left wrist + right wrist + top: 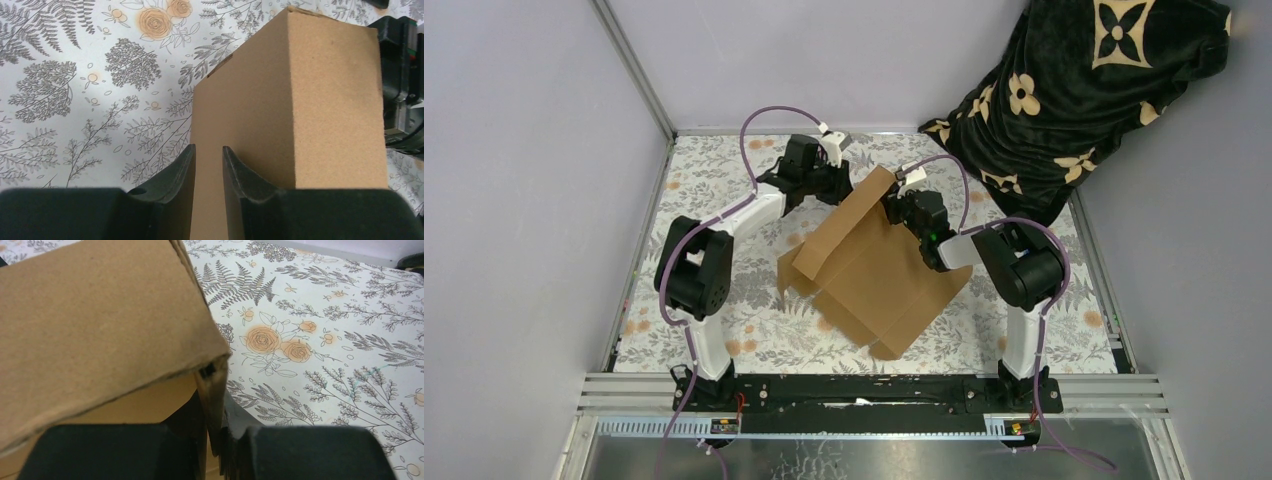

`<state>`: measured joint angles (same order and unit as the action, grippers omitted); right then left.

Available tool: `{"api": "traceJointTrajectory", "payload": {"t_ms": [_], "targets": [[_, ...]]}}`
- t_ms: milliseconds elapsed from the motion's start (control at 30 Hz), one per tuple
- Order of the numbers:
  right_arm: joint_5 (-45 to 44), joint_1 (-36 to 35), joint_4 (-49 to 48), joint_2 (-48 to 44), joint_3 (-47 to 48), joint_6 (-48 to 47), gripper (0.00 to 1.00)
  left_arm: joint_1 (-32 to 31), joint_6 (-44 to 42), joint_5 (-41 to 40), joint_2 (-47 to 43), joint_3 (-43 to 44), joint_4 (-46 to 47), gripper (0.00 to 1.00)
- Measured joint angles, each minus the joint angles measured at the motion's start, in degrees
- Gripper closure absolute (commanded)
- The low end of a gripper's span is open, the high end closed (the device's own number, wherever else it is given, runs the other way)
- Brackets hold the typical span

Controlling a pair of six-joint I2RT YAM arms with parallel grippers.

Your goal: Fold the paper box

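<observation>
Top view: the paper box (pixel 874 275), part-folded brown cardboard, lay mid-table on the floral cloth (pixel 724 330), with one long flap raised between the left gripper (pixel 844 192) and the right gripper (pixel 892 205). Left wrist view: its fingers (pixel 182 172) were narrowly apart with cardboard showing in the gap; whether they gripped it could not be told. Right wrist view: its fingers (pixel 237 422) pinched the edge of a box wall.
</observation>
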<state>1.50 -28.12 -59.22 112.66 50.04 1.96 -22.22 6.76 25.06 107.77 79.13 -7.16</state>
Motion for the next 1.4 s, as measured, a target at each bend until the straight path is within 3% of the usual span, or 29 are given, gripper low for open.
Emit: {"api": "traceJointTrajectory", "payload": {"t_ms": [400,733,900,1067,1233,1333,1400], "targets": [[1.25,0.55,-1.25,0.7,-0.09,3.67,0.99,-0.35,1.29,-0.2,-0.46,-1.38,2.29,0.64],[2.08,1.53,26.08,-7.08,8.41,-2.25,1.0,3.02,0.87,-11.17,-1.18,5.92,-8.09,0.61],[1.68,2.47,36.13,-9.9,12.76,-4.17,1.0,4.79,1.95,-17.88,-6.12,6.58,-10.82,0.59],[0.61,2.99,43.65,-12.15,12.68,-4.68,1.0,6.38,4.46,-23.26,-15.87,-0.28,-9.51,0.57],[-0.33,3.06,46.18,-14.38,8.26,-4.57,1.0,8.96,6.88,-26.47,-22.45,-8.02,-6.99,0.61],[-1.46,3.06,45.16,-15.37,5.57,-4.17,1.0,10.03,8.39,-27.52,-25.09,-13.9,-4.48,0.49],[-2.1,3.06,43.3,-16.09,3.91,-3.65,1.0,10.27,9.22,-27.43,-27.12,-18.34,-2.62,0.48]]}}
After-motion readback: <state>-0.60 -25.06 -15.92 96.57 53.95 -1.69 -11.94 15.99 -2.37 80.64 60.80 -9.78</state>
